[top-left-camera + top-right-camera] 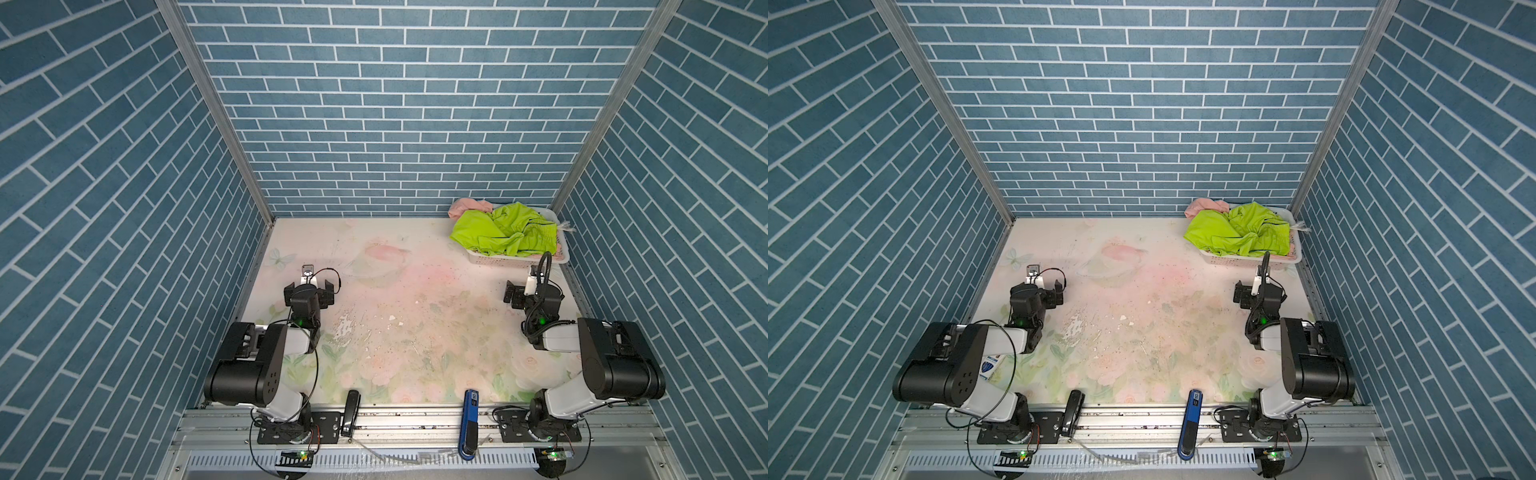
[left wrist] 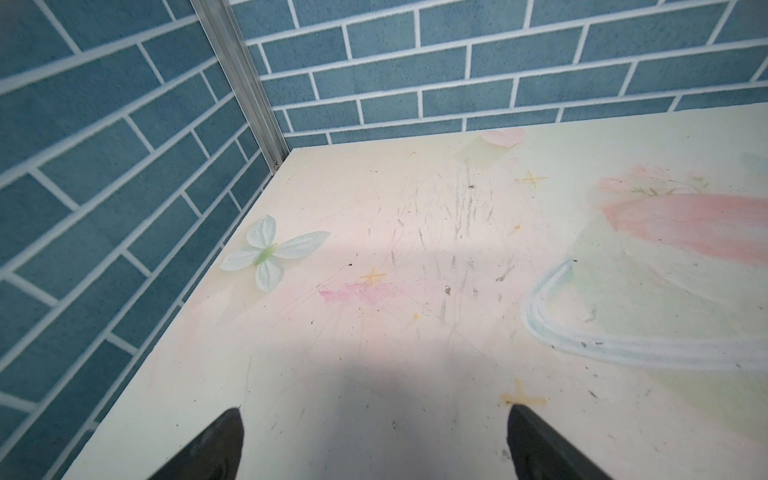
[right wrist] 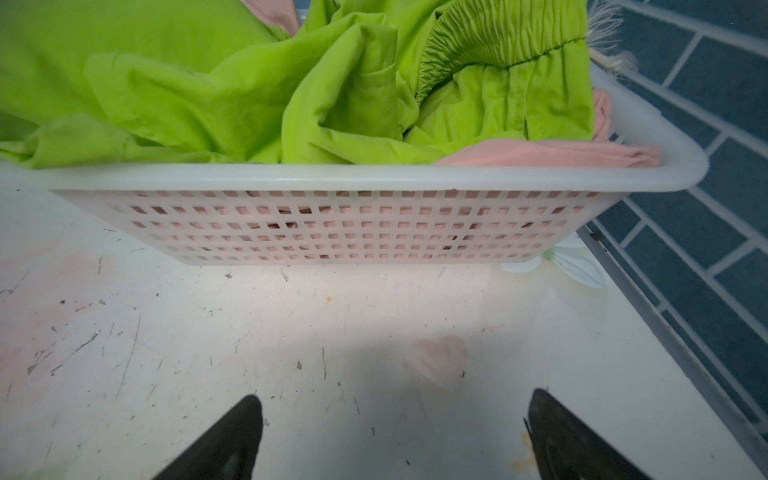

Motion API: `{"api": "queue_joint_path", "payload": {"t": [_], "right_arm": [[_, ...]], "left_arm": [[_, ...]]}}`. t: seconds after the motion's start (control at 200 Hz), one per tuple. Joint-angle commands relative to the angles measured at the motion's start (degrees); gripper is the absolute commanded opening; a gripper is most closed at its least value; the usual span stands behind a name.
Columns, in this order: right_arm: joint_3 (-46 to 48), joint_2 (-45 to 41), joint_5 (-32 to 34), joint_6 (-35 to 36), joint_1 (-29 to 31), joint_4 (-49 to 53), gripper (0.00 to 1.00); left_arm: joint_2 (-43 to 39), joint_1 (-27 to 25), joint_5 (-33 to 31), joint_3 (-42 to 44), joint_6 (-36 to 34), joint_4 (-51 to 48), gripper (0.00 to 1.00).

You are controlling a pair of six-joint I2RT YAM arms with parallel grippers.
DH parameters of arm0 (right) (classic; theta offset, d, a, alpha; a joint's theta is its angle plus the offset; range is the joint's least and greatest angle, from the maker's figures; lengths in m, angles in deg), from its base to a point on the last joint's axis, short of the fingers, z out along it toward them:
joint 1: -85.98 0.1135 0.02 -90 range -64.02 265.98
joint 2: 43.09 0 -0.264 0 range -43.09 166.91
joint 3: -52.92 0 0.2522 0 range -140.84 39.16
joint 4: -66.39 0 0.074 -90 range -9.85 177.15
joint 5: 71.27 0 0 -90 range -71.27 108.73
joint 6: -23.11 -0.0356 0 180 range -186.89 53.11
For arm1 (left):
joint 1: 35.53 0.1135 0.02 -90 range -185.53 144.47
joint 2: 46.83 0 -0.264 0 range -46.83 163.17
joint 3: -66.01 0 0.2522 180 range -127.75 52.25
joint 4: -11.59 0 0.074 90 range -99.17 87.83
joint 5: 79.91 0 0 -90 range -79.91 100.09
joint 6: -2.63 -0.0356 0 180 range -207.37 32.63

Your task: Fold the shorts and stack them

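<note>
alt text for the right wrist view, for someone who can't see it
A white perforated basket sits on the table just ahead of the open, empty right gripper, heaped with crumpled lime-green shorts lying over salmon-pink shorts. The table between them is scuffed, and a blue brick-pattern wall runs alongside.

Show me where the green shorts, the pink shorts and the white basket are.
green shorts (image 1: 498, 230): in a top view, middle of the crumpled fabric.
pink shorts (image 1: 468, 206): in a top view, the bunch sticking out at the basket's far corner.
white basket (image 3: 332, 224): right wrist view, its perforated near wall.
</note>
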Motion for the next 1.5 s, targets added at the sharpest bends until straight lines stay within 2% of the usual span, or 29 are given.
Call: {"api": "queue_joint_path", "payload": {"t": [0.0,0.26,0.45,0.505,0.63,0.765,0.925,1.06,1.19,1.39,1.49], "right_arm": [[-1.2,0.3,0.8,-0.4,-0.2,0.5,0.99],[-1.0,-0.2,1.0,-0.2,-0.2,0.3,0.99],[0.3,-7.2,1.4,-0.3,-0.2,4.0,0.99],[-0.4,-10.5,0.6,-0.6,-0.2,8.4,0.99],[-5.5,-20.1,-0.8,-2.8,-0.1,26.0,0.97],[-16.4,-24.7,-3.9,-3.5,-0.1,44.5,0.97],[-36.1,-15.5,-5.9,-2.9,-0.1,61.9,0.97],[-50.1,-3.7,-4.7,-1.9,-0.3,68.8,0.99],[-60.6,6.5,-6.1,-3.9,-1.1,72.0,0.99],[-67.5,16.8,-7.6,-7.6,-1.6,72.6,0.98],[-67.4,20.2,-13.1,-9.5,-1.5,70.7,0.95]], "left_arm": [[0.1,0.3,-0.2,-0.7,0.0,0.4,1.00],[0.1,0.3,-0.3,-0.7,0.0,0.6,1.00],[-1.5,0.2,-1.4,-0.7,0.4,-0.7,1.00],[-3.8,0.1,-2.2,-1.4,0.6,-3.8,1.00],[-12.0,-0.4,-3.8,-4.5,0.9,-16.3,1.00],[-21.1,-0.4,-0.5,-12.5,9.4,-37.8,1.00],[-23.5,-1.2,6.9,-23.2,15.3,-53.7,1.00],[-22.0,-1.4,13.4,-32.3,18.0,-67.1,1.00],[-20.4,-2.0,20.5,-36.8,19.1,-73.9,1.00],[-21.4,-4.2,21.4,-37.2,18.5,-77.1,1.00],[-22.3,-4.3,20.7,-37.1,18.7,-77.8,1.00]]}}
